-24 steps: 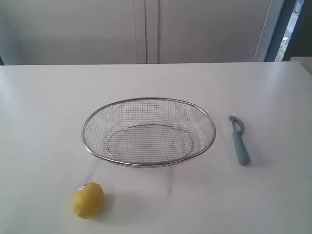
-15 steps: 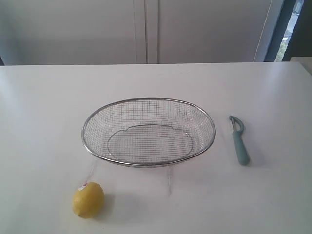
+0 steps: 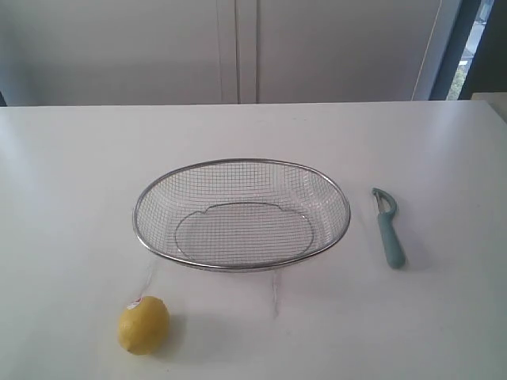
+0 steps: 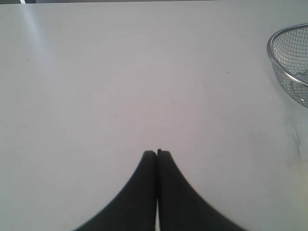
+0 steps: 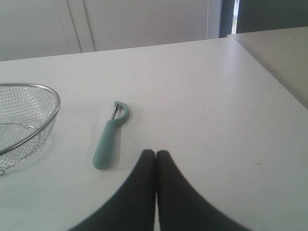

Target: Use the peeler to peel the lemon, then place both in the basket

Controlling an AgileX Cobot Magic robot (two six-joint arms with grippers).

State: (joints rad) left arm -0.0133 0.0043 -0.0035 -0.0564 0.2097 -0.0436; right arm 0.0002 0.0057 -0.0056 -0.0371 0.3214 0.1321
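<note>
White table (image 3: 71, 166), mesh basket (image 3: 161, 204) (lemon (image 3: 143, 324), peeler (image 3: 389, 231) outside)

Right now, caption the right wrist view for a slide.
Shut right pincer above the table; peeler and basket lie ahead.

The left pincer (image 4: 157, 153) is seen with its two black fingers (image 4: 139, 192) pressed together, tips meeting, nothing held between them. It is poised over a bare stretch of the white table (image 4: 120, 86). Part of the wire mesh basket (image 4: 277, 61) is caught at one edge, well apart from the pincer.
</note>
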